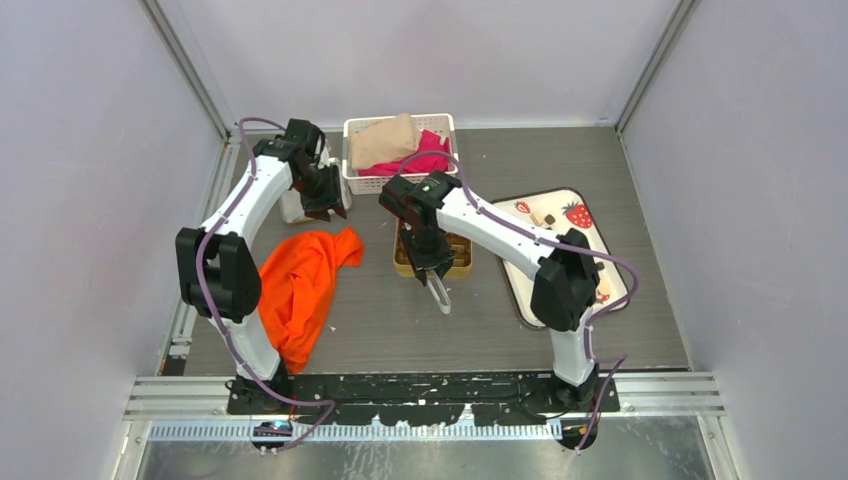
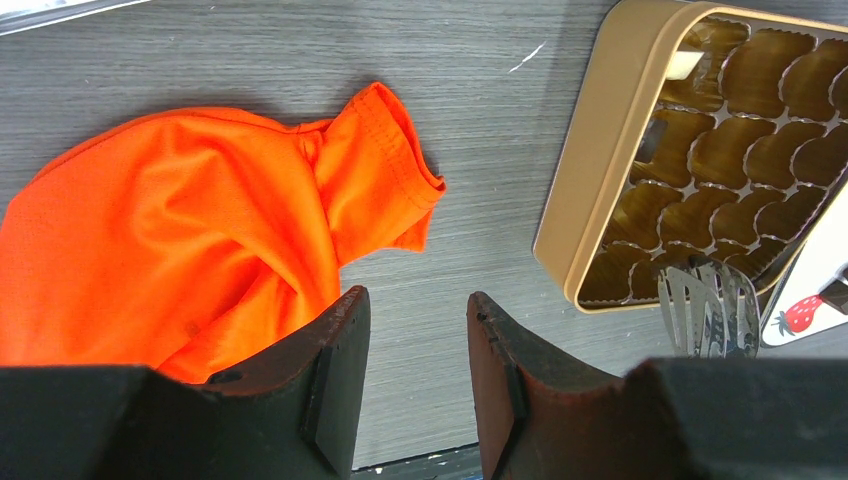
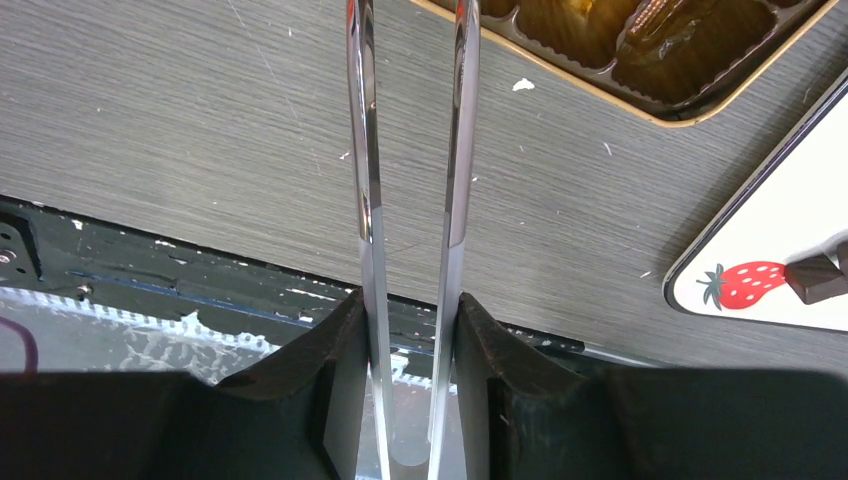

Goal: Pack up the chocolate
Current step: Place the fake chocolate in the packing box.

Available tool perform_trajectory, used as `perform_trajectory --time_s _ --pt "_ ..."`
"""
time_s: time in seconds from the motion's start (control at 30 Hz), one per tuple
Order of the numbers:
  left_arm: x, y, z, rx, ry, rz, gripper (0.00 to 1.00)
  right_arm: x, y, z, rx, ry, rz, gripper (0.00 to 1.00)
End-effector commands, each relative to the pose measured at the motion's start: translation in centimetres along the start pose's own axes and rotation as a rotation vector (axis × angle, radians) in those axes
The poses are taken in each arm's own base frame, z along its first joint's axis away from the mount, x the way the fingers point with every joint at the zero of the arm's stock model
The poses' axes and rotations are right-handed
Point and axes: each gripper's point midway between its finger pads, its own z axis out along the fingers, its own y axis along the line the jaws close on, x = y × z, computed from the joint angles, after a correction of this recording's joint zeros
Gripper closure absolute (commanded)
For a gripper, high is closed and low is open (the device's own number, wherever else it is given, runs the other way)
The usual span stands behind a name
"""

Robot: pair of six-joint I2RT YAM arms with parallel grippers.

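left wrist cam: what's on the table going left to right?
orange cloth → gold tin → white strawberry tray. The tongs overlap the tin, so they are left out.

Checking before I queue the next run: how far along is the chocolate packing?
Early. Done: at least one chocolate sits in the tin, and most compartments in view are empty. In hand: the right gripper is shut on the tongs near the tin; the left gripper is open and empty. Left: more chocolate lies on the tray.
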Motion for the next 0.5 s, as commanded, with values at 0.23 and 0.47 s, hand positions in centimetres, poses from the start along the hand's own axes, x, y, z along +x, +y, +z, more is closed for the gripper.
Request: perform_trajectory --time_s 0.23,0.47 --pt "-1.0 -0.3 -2.2 0.012 -0.069 0.022 0.58 -1.9 0.8 -0.1 -0.031 -0.054 0.002 0.83" --pt "-0.8 -0.2 -2.3 0.009 -0.069 0.022 0.58 -2.4 1.1 1.3 -0.028 -0.049 0.005 0.83"
